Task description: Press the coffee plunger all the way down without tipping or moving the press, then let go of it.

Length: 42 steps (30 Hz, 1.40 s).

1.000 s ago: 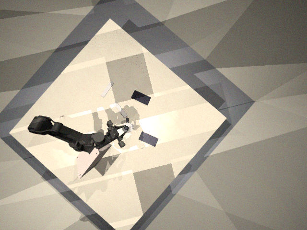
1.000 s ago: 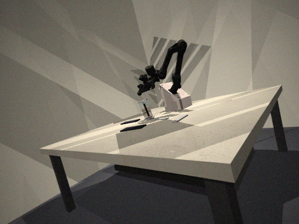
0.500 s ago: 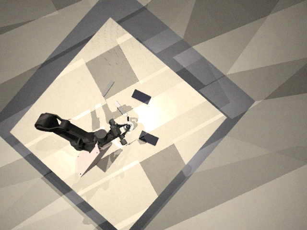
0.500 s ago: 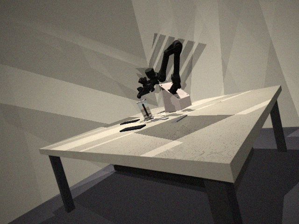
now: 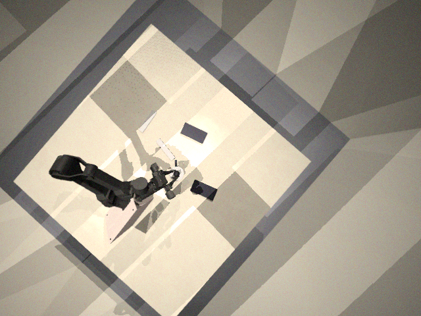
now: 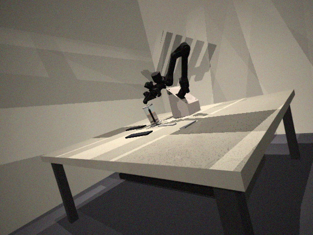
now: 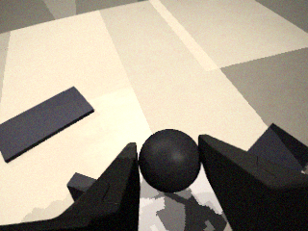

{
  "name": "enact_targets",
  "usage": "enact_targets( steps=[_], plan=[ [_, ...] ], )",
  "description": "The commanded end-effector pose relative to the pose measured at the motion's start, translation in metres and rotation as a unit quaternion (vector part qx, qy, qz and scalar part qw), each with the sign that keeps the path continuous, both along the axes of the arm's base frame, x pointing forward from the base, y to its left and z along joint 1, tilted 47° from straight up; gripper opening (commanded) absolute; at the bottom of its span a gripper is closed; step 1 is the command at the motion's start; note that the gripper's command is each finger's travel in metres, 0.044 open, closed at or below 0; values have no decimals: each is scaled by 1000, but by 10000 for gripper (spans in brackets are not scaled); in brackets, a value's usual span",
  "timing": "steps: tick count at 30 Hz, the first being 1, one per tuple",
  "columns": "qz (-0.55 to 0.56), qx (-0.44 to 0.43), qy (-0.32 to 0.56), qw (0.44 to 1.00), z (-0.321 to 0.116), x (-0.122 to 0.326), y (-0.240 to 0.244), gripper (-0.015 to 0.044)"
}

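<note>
The coffee press leans to one side on the table, clear-walled with orange-brown contents and a black side handle. Its pale round lid is partly hidden by the fingers in the wrist view. My gripper is shut on the round black plunger knob, one finger on each side. The knob is a short way above the lid, with a little rod between them. The lower rod and filter cannot be made out.
Two dark flat slabs lie beyond the press, one and another. A white bar lies close to the handle, a second farther off. A pinkish block is under the arm.
</note>
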State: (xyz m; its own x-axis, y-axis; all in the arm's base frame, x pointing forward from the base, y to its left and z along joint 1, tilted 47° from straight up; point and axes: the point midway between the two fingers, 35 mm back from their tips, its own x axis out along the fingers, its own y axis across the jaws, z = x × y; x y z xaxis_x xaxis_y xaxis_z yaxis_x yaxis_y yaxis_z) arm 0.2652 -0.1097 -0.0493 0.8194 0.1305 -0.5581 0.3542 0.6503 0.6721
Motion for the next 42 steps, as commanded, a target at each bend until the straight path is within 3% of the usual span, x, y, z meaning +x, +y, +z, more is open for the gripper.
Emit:
enact_targets(
  steps=[1, 15, 27, 35, 42],
  plan=[
    [2, 9, 6, 1000, -3, 0, 3, 129],
    [0, 1, 0, 1000, 0, 1, -1, 129],
    [0, 1, 0, 1000, 0, 1, -1, 440],
    [2, 1, 5, 1000, 10, -3, -13, 440],
    [6, 6, 6, 1000, 57, -26, -38, 440]
  ],
)
